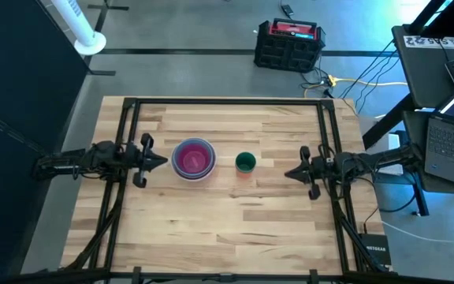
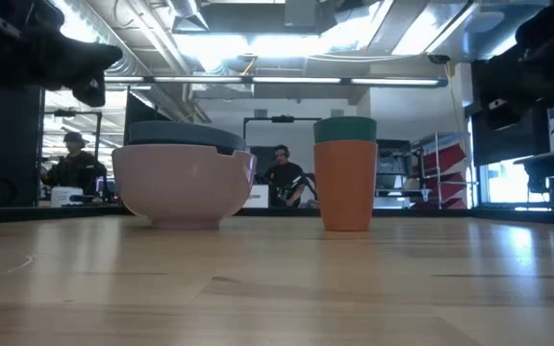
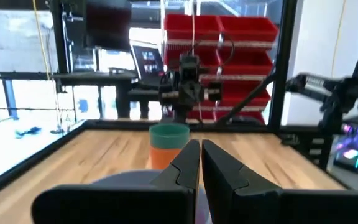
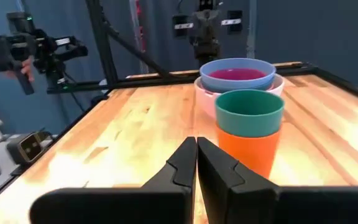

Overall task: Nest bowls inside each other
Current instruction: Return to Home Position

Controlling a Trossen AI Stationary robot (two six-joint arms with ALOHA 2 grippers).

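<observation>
plan and level views of the work surface. the nested stack (image 1: pixel 193 158) stands left of the middle of the table (image 1: pixel 235 229): a pink bowl (image 2: pixel 183 187) outermost, a grey-blue bowl (image 4: pixel 237 73) seated in it with its rim raised above the pink rim, and a magenta bowl (image 1: pixel 193 158) showing inside. to its right, apart from it with a strip of bare wood between, the small green bowl (image 2: pixel 345 129) sits upright in the small orange-red bowl (image 2: pixel 345 187), its green rim standing clear above the orange one. the left gripper (image 1: pixel 164 160) is level with the stack on its left side, near the pink rim but not touching it, fingers (image 3: pixel 182 168) pressed together on nothing. the right gripper (image 1: pixel 288 172) points inward from the right, farther from the green-and-orange pair than the left one is from the stack, fingers (image 4: pixel 182 165) likewise closed together and empty. a black frame (image 1: pixel 227 102) runs along the far edge and down both sides of the table, and each arm crosses a side rail. broad bare wood lies between the bowls and the near edge, a narrower band lies toward the far edge, and neither group of bowls is close to any edge.
</observation>
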